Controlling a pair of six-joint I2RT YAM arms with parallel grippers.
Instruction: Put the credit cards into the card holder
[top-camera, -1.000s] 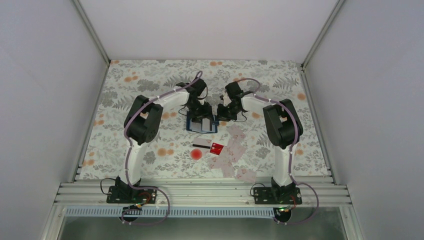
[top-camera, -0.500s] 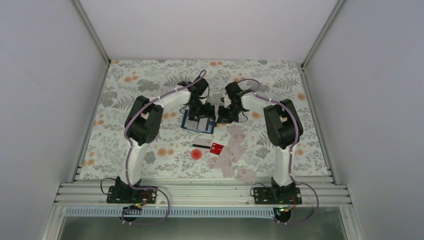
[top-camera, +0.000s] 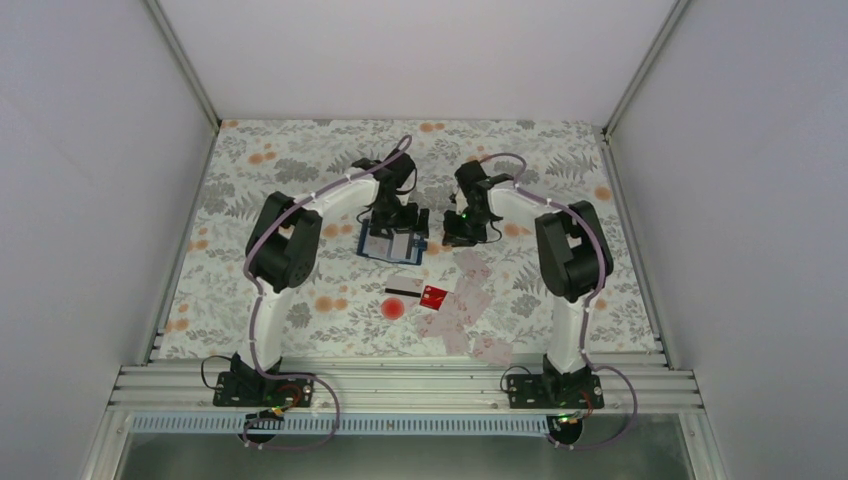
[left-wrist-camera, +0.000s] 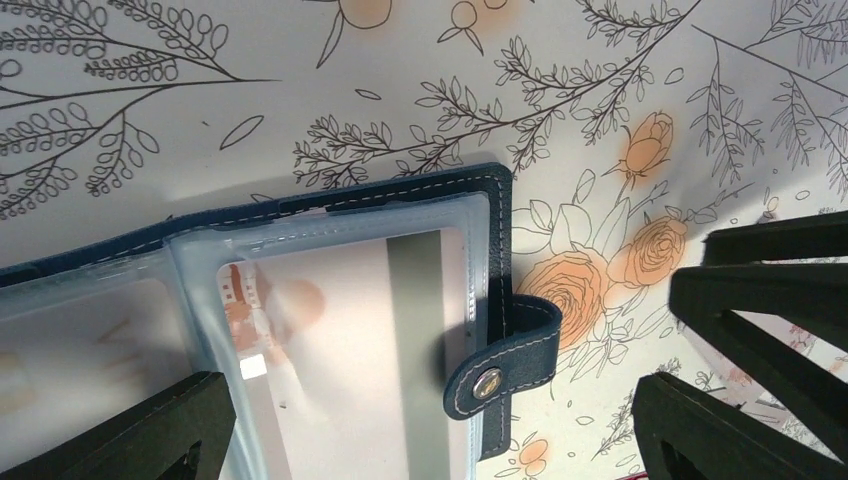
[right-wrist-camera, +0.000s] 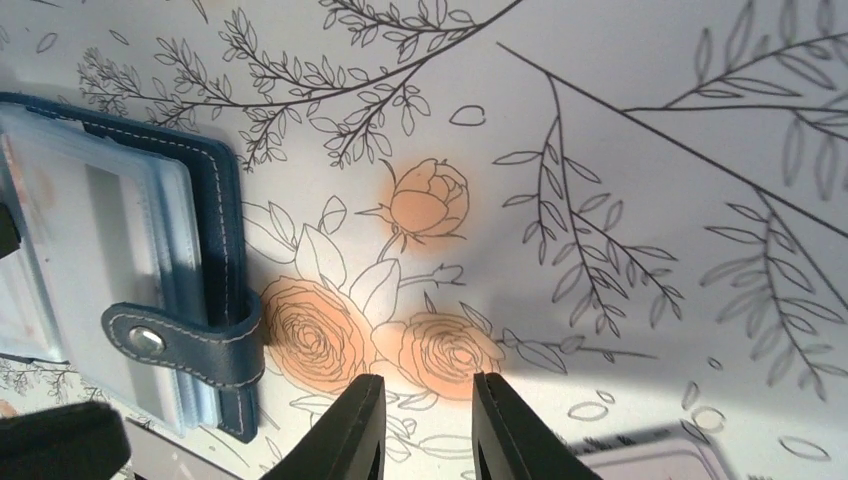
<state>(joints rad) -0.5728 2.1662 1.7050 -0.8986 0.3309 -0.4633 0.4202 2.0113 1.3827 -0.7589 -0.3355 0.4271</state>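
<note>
Tablecloth (top-camera: 250, 200) printed with grey leaves and orange roses lies under both arms. Left of the middle, the left gripper (top-camera: 396, 221) hangs low over the card holder (top-camera: 390, 247), its fingers (left-wrist-camera: 130, 435) spread wide and gripping nothing. In its wrist view one finger sits above a clear pocket and the other is out past the holder's right edge, over bare cloth. The card holder lies open, pockets up, near the table's centre. A card (left-wrist-camera: 340, 330) with a grey stripe shows inside the top pocket, and the snap tab (left-wrist-camera: 505, 362) folds over the navy edge beside it. Nearer the arm bases lie a striped card (top-camera: 403, 291) and, just right of it, a red card (top-camera: 434, 295). The right gripper (right-wrist-camera: 428, 425) hovers just right of the holder without touching it, fingers drawn close with a narrow gap and nothing between them. On its near side, pale cards (top-camera: 470, 300) overlap loosely on the cloth.
</note>
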